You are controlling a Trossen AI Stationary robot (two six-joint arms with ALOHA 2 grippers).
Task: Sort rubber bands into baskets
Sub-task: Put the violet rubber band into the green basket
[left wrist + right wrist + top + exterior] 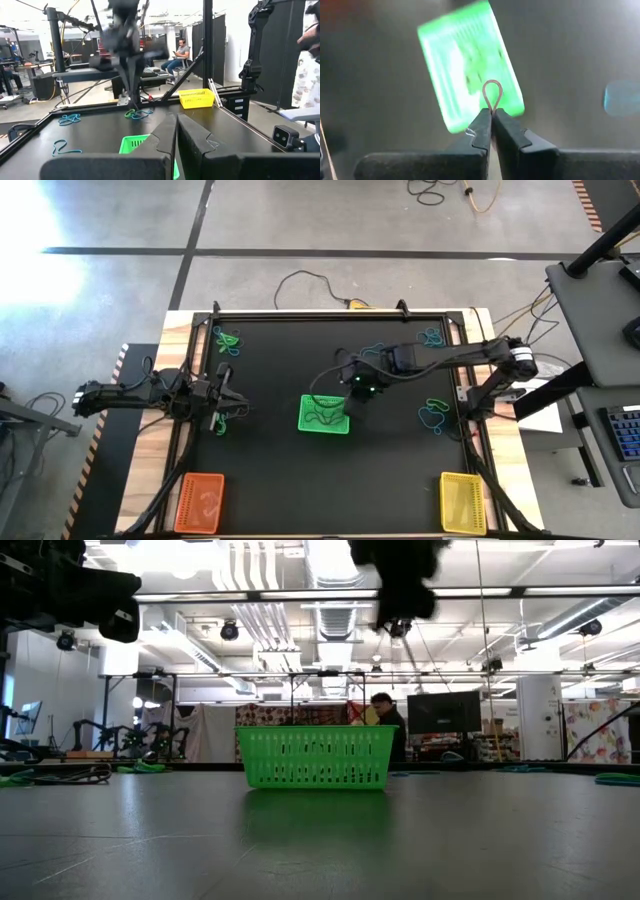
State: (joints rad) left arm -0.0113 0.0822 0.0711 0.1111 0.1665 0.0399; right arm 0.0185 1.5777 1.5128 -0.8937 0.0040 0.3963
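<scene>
The green basket (324,414) stands mid-table, with dark bands lying in it. The orange basket (200,502) and the yellow basket (461,501) sit at the near corners. My right gripper (492,114) hangs above the green basket's right side (358,394), shut on one thin rubber band (492,95). My left gripper (176,122) waits at the table's left (224,385), shut and holding nothing. Loose rubber bands lie at the far left (228,340), the far right (432,337) and the right (434,418). My right gripper pinches the rubber band between its two fingertips. A small loop of it (492,86) stands out beyond the tips. The fingers slant down from the table's right side. The band is lifted clear, over the green basket.
Black cables run along the table's frame. A blue band (375,350) lies under the right arm, and green ones (222,423) by my left gripper. People sit in the room beyond the table (181,52). Bare black mat lies between the near baskets.
</scene>
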